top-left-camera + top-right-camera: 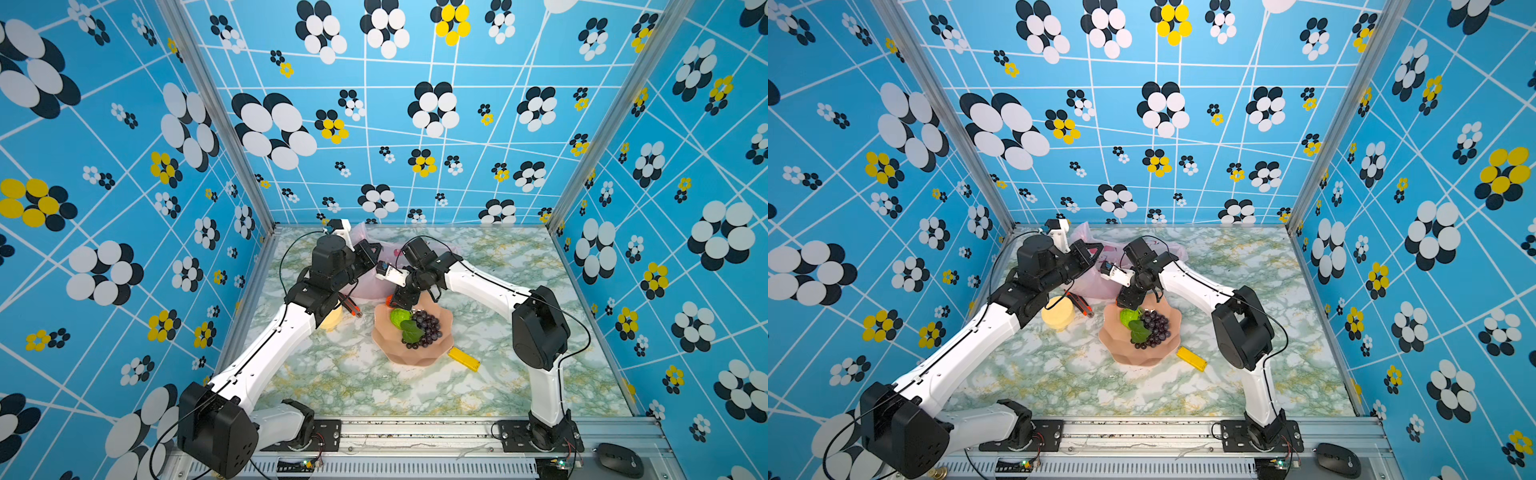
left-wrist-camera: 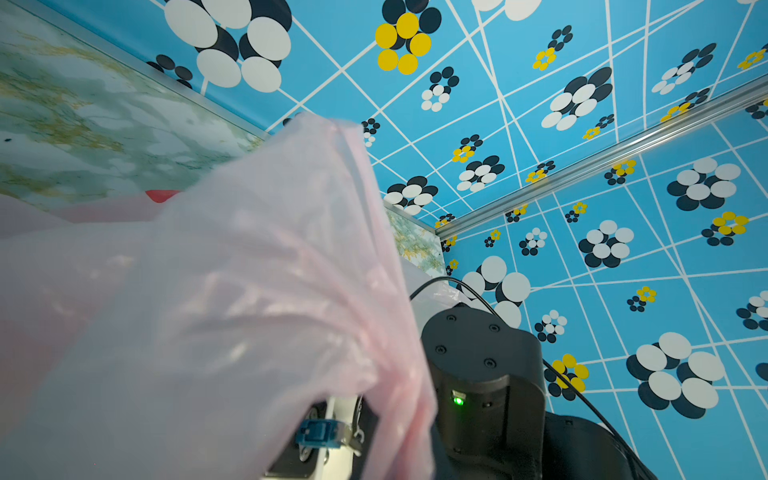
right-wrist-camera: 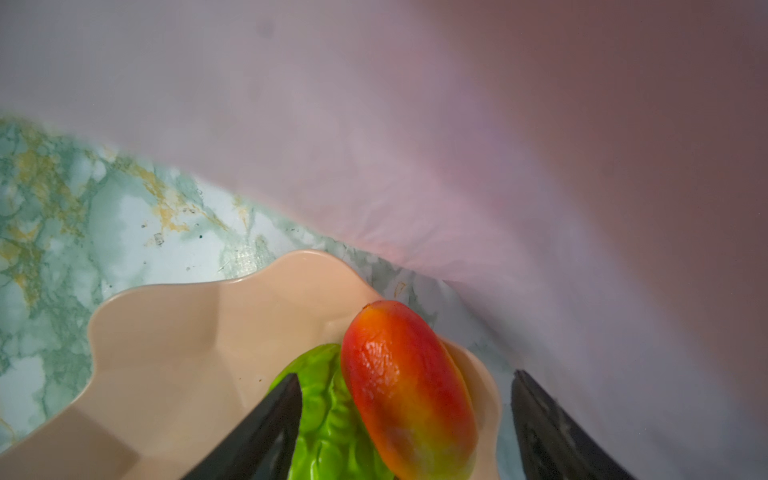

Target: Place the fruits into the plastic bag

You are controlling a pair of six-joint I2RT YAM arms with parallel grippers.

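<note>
Two fruits, mango (image 3: 407, 386) and green fruit (image 3: 328, 415), crowded the plate's (image 3: 187, 332) far rim beside the bag (image 2: 228, 311), right gripper (image 3: 406, 374) gaping around the mango, left gripper (image 1: 372, 255) clamped on the bag.

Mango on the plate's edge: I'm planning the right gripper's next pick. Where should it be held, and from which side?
Probably across its narrow middle, coming down from above. The mango is a long oval lying at the plate rim, right beside the green fruit; the open right gripper straddles its short width, though one finger must slip past the green fruit.
</note>
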